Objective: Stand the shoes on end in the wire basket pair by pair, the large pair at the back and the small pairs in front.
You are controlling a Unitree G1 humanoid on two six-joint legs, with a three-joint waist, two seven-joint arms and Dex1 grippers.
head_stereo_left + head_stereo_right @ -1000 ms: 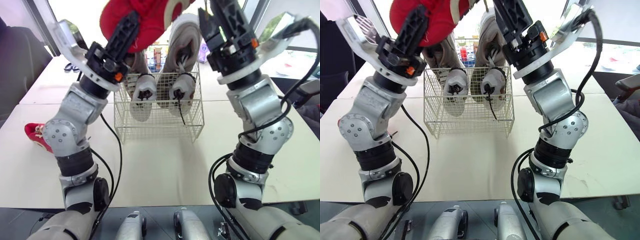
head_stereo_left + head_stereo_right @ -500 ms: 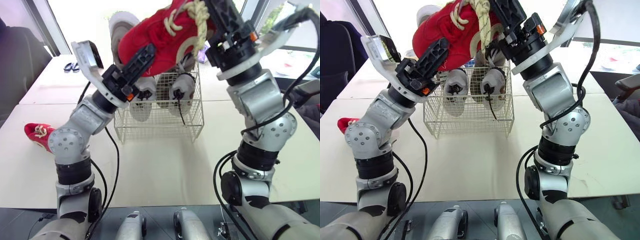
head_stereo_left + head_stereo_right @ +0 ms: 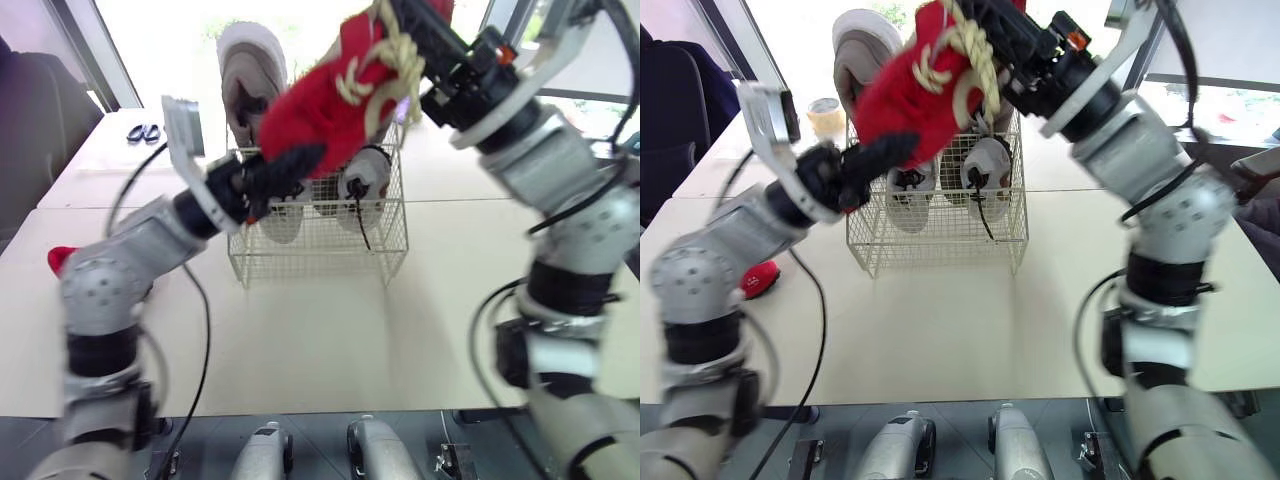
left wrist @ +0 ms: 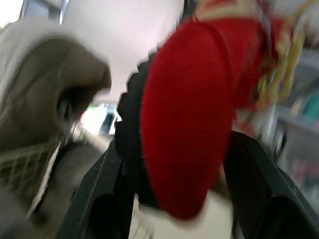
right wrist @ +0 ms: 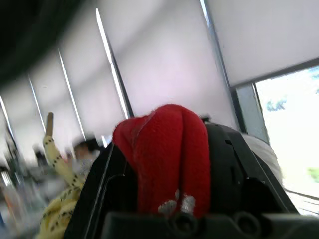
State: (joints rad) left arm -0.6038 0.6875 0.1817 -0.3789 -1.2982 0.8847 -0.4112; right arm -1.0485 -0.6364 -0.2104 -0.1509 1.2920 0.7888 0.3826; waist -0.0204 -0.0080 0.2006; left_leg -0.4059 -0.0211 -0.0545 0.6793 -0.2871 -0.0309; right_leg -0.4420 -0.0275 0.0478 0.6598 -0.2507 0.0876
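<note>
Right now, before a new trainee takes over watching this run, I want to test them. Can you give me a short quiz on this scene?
1. True or false: the red shoe held up in the air is gripped by one claw alone.
2. Where is the other red shoe? A) in the wire basket B) on the table, at the robot's left C) on the floor
3. Fill in: the pair already standing on end in the basket is ____ in colour.

Key: 1 true, as only the right claw grips it. 2 B. 3 grey.
</note>
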